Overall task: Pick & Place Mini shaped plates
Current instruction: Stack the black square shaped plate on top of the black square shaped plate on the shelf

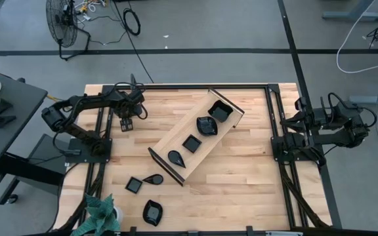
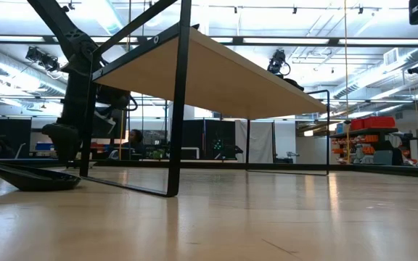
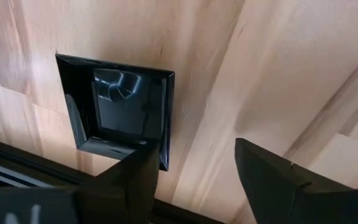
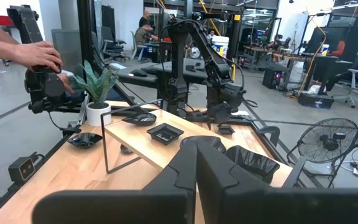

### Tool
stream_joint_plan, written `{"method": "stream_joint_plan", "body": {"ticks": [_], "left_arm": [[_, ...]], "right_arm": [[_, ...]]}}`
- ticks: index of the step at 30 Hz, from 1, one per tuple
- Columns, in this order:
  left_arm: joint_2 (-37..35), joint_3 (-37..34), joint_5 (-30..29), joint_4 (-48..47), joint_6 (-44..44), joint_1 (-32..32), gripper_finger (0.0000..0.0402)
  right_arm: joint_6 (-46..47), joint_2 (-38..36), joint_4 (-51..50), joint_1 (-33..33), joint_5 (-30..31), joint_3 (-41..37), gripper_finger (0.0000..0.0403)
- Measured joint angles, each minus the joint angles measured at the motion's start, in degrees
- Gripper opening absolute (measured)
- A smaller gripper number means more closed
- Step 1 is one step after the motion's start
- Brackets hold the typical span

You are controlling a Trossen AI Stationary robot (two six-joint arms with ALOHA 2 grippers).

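Dark fingers (image 3: 129, 180) of the left arm (image 1: 77, 115) closest to the lens, hanging over the desk (image 1: 241, 170) near its far-left corner. Left jaws wide apart, holding nothing. One finger over the rim of a small square plate (image 3: 120, 109), the other over bare wood beside it; cannot tell whether either touches. Same square plate lying flat on the desk, just beside the black frame rail.

Across the middle of the desk, set on a slant: long light-wood shelf on black metal legs. On it, four mini shaped plates in a row, apart from one another: wavy-rimmed plate (image 1: 220, 112) at the far end, then leaf plate (image 1: 207, 125), shelf square plate (image 1: 191, 143), teardrop plate (image 1: 176, 158) at the near end.

On the bare desk near the shelf's near end: loose square plate (image 1: 134, 185) and loose teardrop plate (image 1: 153, 178) just beside each other; loose leaf plate (image 1: 152, 212) nearer the front edge. Potted plant (image 1: 100, 213) at the front-left corner.

Right arm (image 1: 327, 128) waiting at the desk's right edge, well apart from every plate. Right jaws closed together on nothing.

Beyond the plant, a person's hand (image 4: 39, 55) resting on a dark device.
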Motion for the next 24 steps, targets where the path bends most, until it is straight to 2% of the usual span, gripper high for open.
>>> {"method": "stream_joint_plan", "body": {"ticks": [10,18,24], "left_arm": [[0.0,0.0,-0.1,0.0,0.1,0.0,0.0123],[0.0,0.0,-0.3,0.0,1.0,-0.1,0.0070],[0.0,0.0,-2.6,0.0,1.6,-0.7,0.0033]], "right_arm": [[0.0,0.0,0.0,0.0,0.0,0.0,0.0010],[0.0,0.0,0.0,0.0,0.0,0.0,0.0010],[0.0,0.0,0.0,0.0,0.0,0.0,0.0010]]}}
